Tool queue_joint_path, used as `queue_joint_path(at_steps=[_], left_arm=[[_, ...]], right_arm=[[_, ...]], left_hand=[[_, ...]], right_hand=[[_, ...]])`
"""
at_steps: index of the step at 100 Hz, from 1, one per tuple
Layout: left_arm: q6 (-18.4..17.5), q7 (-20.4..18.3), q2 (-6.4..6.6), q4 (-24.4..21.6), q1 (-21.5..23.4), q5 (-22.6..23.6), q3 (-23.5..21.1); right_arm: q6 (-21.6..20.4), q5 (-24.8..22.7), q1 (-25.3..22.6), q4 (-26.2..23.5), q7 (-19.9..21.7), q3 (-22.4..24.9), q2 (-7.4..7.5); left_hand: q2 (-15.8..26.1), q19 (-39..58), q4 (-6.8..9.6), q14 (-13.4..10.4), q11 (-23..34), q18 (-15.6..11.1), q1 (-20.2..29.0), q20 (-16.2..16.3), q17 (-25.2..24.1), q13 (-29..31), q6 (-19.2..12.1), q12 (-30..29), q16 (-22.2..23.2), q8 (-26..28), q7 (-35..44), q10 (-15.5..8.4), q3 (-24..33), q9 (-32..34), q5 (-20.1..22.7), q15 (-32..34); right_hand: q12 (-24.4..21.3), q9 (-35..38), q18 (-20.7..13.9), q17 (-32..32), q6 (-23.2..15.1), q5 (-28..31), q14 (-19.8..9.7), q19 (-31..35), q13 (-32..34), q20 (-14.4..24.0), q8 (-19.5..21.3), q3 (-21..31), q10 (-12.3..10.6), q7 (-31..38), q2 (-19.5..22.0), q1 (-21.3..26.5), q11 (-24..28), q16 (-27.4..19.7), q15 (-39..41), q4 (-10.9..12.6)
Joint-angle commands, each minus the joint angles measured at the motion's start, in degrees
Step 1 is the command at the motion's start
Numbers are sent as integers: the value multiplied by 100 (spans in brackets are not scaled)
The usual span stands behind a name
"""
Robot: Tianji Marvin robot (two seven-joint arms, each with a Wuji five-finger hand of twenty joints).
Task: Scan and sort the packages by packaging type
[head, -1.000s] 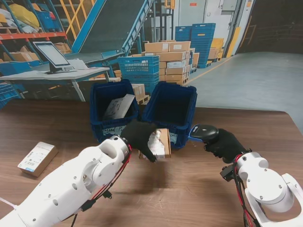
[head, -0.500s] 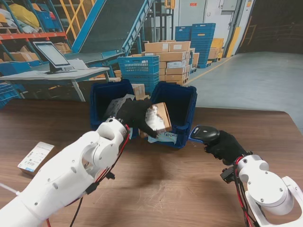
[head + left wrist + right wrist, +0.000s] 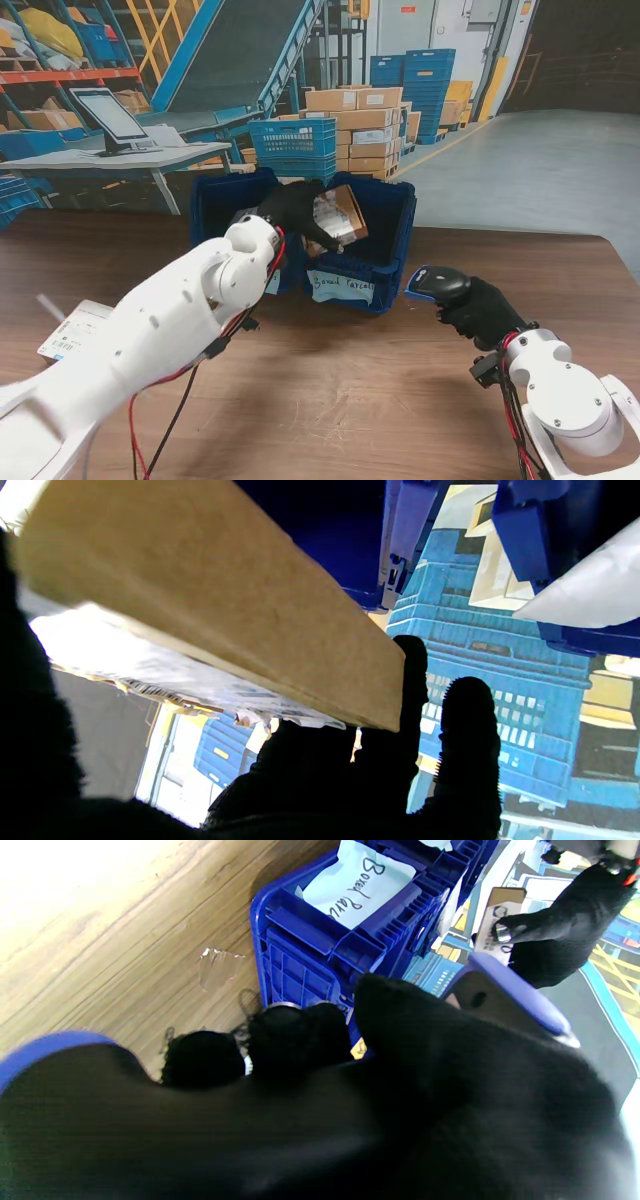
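A small brown cardboard box (image 3: 340,213) is gripped by the left robot hand (image 3: 296,212) and held tilted over the right-hand blue bin (image 3: 385,262), clear of its floor. A white printed label with a barcode is seen on one broad face of the box; a plain kraft side is shown in the left wrist view, with black-gloved fingers (image 3: 462,730) wrapped past its edge. A handwritten paper tag reading "Boxed Parcel" (image 3: 340,285) is fixed to the bin's near wall. A second blue bin (image 3: 225,205) stands touching it on the left. A black and blue barcode scanner (image 3: 436,283) is clasped by the right robot hand (image 3: 483,310), just right of the right-hand bin. Another labelled flat box (image 3: 72,328) lies near the surface's left edge.
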Motion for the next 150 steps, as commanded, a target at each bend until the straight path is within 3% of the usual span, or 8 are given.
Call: queue_joint_path(at_steps=[1,64,78,84,94,101,118,150], left_arm=[[-84,-147,-184,119,-203,-90,31],[-749,185,-1144,2402,-1237,-812,916],[-894,186,-1361,2870,-1394,-878,1084],[-957,170,-1435,3018,-1437,-924,1126],[-995,169,-1532,3226,-1510,-925,1207],[-1035,159,-1599,3362,-1552,-949,1241],[-1097,6,-1715,3615,-1663,-987,1355],[-1425,-93,-2068,4307,-1863,-1025,1548]], right_arm=[[9,26,-15,-20,28,14,-55],[-6,120,-22,78,31,88,-63],[-2,126,-35,83,32,114,-65],[-1,134,-40,85,25,121,-67],[-2,137,-45,85,32,133,-66],[-5,137,-46,86,45,143,-63],[0,141,-45,91,48,159,-63],[21,149,-37,94,80,183,-57]], left_hand=[[1043,52,292,-296,776,175,2798,70,-78,562,-1962,243,162,313,2357,-1115,3758,624,758,923],[1149,-55,134,-293,654,140,2810,54,-149,435,-2021,116,-53,55,2280,-1136,3550,694,841,760],[1148,-165,98,-336,327,78,2690,47,-249,179,-1933,0,-377,-320,1888,-1075,3469,558,793,573],[1134,-258,79,-358,23,40,2568,52,-320,-28,-1820,-34,-969,-511,1533,-1018,3423,467,770,553],[1226,-501,77,-343,509,-33,2182,-5,-447,-315,-1699,-847,-1478,-576,960,-893,3528,-210,735,325],[1344,-658,112,-315,755,-47,1889,-29,-541,-495,-1559,-1910,-1695,-661,442,-809,3595,-677,729,126],[1747,-943,331,-232,308,-53,1314,-59,-750,-956,-1336,-2620,-2122,-1029,-472,-629,3543,-1186,690,-385],[1850,-1960,-242,-122,-450,-116,641,-306,-1121,-1940,-1005,-3299,-3124,-1868,-2245,-412,3001,-2271,109,-1304]], right_hand=[[38,50,3,50,-376,206,12,321,122,123,46,675,114,-19,412,548,-52,96,159,126],[41,53,16,47,-367,215,13,327,127,127,49,679,123,-20,407,550,-51,95,163,124],[42,48,27,47,-365,210,13,329,127,128,51,681,120,-20,405,551,-50,95,163,123],[42,49,21,45,-370,213,17,327,124,127,53,683,118,-18,405,553,-50,95,163,124],[41,50,15,42,-369,215,22,326,123,127,53,682,127,-19,404,552,-52,95,164,123],[41,47,15,47,-367,214,28,330,124,128,53,683,124,-19,406,548,-52,96,167,124],[42,50,18,43,-367,217,17,329,122,129,53,683,124,-19,401,550,-51,96,168,123],[43,58,26,52,-362,222,24,334,134,130,54,692,132,-19,394,553,-49,97,176,123]])
